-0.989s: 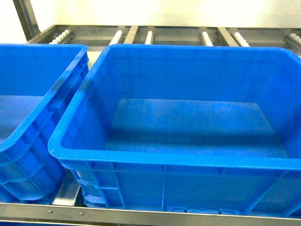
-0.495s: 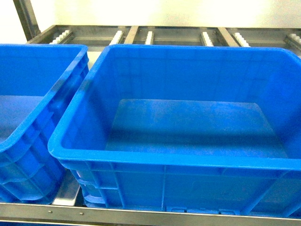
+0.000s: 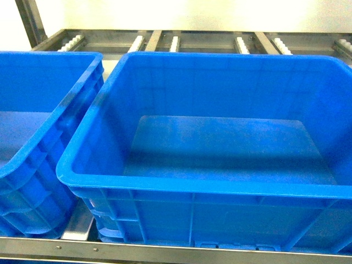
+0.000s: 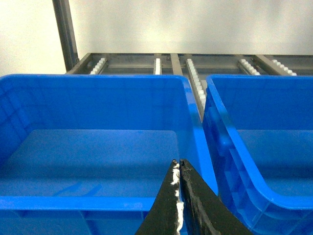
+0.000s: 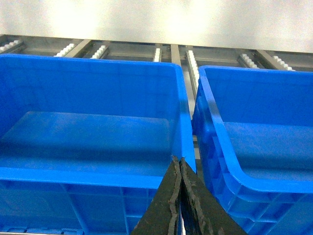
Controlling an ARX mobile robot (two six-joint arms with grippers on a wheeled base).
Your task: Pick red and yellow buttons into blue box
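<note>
The blue box [image 3: 192,185], a large deep crate with a thick rim, fills the middle of the head view; its flat floor is bare. No red or yellow button shows in any view. Neither gripper appears in the head view. In the left wrist view my left gripper [image 4: 177,162] is shut with nothing in it, its tips before the near right corner of a blue crate [image 4: 98,202]. In the right wrist view my right gripper [image 5: 178,159] is also shut and holds nothing, pointing at the gap between two blue crates [image 5: 88,176].
A second blue crate [image 3: 33,165] stands close on the left of the box. Both rest on a metal rack with white roller tracks [image 3: 175,43] running back to a pale wall. A steel rail [image 3: 165,251] runs along the front edge. Another crate [image 5: 254,183] sits at the right.
</note>
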